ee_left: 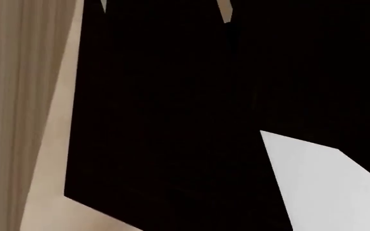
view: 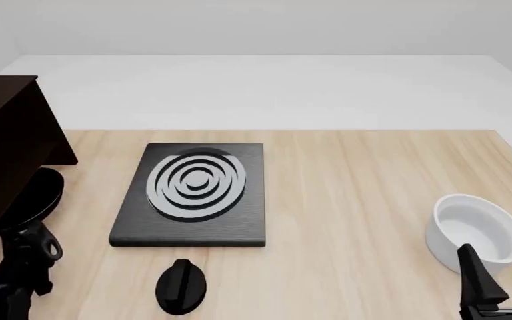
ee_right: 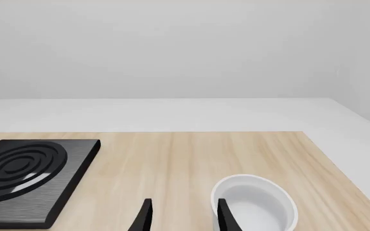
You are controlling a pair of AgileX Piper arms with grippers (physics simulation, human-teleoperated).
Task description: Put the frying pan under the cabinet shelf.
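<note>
Left wrist view: one large dark brown wooden cabinet shelf point(ee_left: 172, 120) fills the picture; the left gripper's opening cannot be told.

Front view: one round black frying pan point(view: 38, 195) sits under the cabinet, just ahead of the left gripper point(view: 25, 250). One black stove plate with grey rings point(view: 194, 193) and one small black knob-like disc point(view: 181, 287) lie to that gripper's right.

Right wrist view: the right gripper point(ee_right: 181, 216) stands parted and empty, one white bowl point(ee_right: 256, 204) just ahead on the light wooden tabletop point(ee_right: 185, 159).

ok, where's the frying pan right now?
Front view, far left: the frying pan sits partly under the cabinet shelf, its round edge showing left of the stove plate, just beyond the left gripper.

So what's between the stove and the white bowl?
Nothing, only bare table. The front view shows it between the stove and the bowl.
</note>
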